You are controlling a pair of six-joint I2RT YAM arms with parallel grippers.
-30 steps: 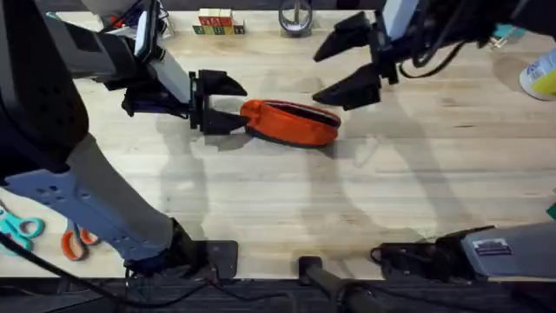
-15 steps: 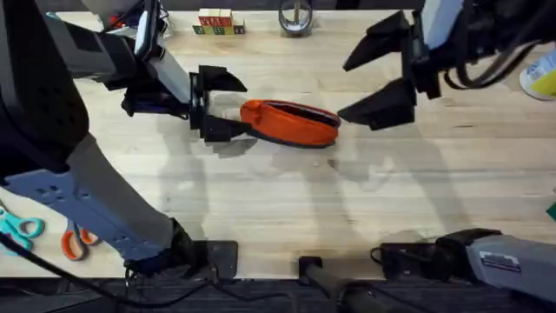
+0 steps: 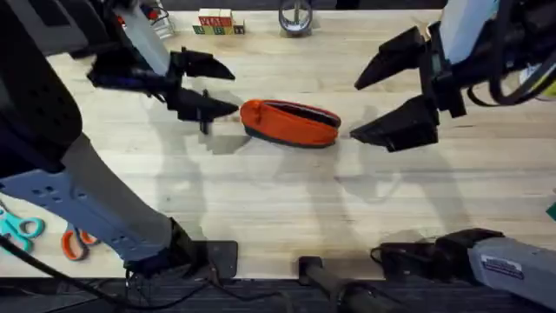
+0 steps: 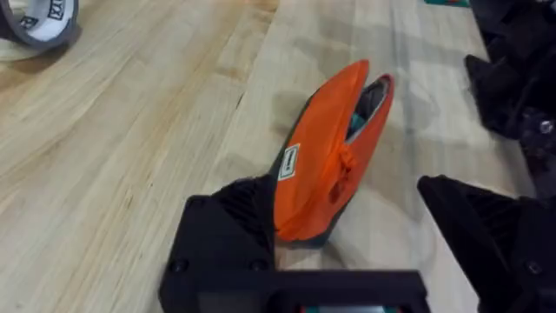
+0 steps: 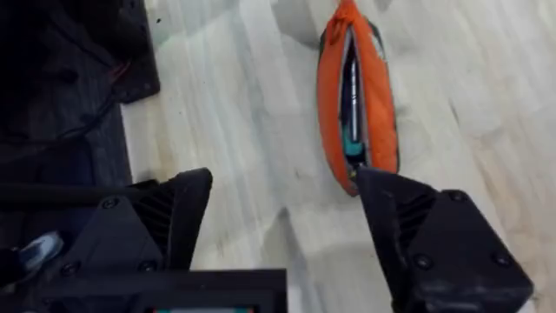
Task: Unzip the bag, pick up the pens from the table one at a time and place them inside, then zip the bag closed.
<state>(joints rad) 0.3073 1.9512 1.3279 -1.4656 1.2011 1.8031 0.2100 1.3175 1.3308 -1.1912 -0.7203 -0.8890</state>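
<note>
I see the bag (image 3: 290, 123) lying on the counter (image 3: 278, 209), its orange side up and the zipper partly open; through the gap my right wrist view shows a dark pen (image 5: 354, 87) and something teal inside. My left pincer (image 3: 208, 87) hangs just beside the bag's left end, its black fingers spread wide and holding nothing. In the left wrist view one finger (image 4: 228, 235) sits right against the bag's near end, though I cannot tell whether it touches. My right pincer (image 3: 389, 103) hovers just off the bag's right end, also wide open and empty. Behind the bag, at the counter's far edge, stand some lettered blocks (image 3: 216, 23) and a tape roll (image 3: 295, 17).
</note>
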